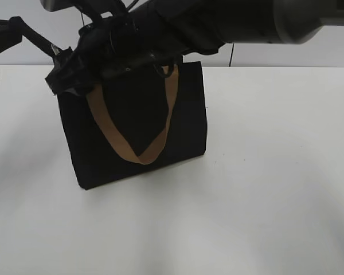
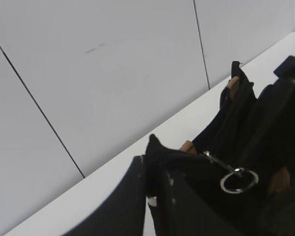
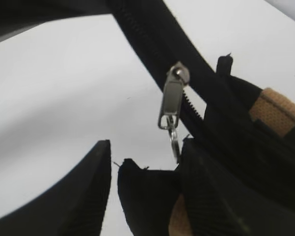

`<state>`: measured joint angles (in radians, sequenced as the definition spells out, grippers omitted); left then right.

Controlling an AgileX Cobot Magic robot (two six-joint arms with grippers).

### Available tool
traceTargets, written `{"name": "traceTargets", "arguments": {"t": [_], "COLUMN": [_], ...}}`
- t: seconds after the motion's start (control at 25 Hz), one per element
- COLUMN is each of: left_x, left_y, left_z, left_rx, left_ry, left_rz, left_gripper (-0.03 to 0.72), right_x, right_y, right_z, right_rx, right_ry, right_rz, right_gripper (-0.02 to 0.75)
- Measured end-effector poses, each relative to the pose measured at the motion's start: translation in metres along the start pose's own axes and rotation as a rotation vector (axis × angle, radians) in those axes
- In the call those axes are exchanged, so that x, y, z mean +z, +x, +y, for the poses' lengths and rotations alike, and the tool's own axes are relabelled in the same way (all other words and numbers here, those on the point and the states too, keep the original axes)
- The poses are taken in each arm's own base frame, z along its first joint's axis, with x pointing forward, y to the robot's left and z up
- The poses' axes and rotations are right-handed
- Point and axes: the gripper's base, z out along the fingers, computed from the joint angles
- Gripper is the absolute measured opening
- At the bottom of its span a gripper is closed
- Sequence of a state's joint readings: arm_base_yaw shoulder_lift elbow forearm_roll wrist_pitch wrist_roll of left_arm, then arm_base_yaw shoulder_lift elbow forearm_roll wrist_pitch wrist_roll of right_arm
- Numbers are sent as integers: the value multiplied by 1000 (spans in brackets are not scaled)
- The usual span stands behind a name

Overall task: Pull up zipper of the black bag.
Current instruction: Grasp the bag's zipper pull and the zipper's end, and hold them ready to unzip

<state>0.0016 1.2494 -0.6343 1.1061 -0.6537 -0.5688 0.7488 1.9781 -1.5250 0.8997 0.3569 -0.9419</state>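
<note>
The black bag [image 1: 183, 114] stands on the white table [image 1: 264, 172], one tan strap [image 1: 126, 149] hanging down its front. My left gripper [image 1: 63, 77] is at the bag's top left corner. In the left wrist view it [image 2: 151, 164] is shut on a black fabric corner of the bag [image 2: 155, 146]. The zipper's ring pull [image 2: 238, 179] lies just right of it. In the right wrist view the silver zipper slider [image 3: 173, 96] hangs on the zip line, its ring against my right finger. My right gripper [image 3: 146, 150] is open around a bag corner [image 3: 147, 196]. Arms hide the zipper in the exterior view.
The right arm [image 1: 229, 23] reaches across the bag's top from the upper right. A pale panelled wall [image 2: 113, 73] stands behind the table. Bare white table surface surrounds the bag in front and to the right.
</note>
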Motion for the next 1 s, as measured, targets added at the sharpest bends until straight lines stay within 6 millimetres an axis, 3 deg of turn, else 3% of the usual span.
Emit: {"name": "traceTargets", "arguments": {"t": [0.56, 0.76, 1.0], "left_x": [0, 0, 0], "left_y": [0, 0, 0], "left_z": [0, 0, 0], "left_rx": [0, 0, 0], "left_ry": [0, 0, 0], "left_rz": [0, 0, 0], "left_gripper": [22, 22, 22], "right_x": [0, 7, 7], "right_y": [-5, 1, 2], "right_z": [-2, -3, -3], "right_rx": [6, 15, 25], "right_ry": [17, 12, 12], "right_rz": [-25, -6, -4], "right_gripper": [298, 234, 210]}}
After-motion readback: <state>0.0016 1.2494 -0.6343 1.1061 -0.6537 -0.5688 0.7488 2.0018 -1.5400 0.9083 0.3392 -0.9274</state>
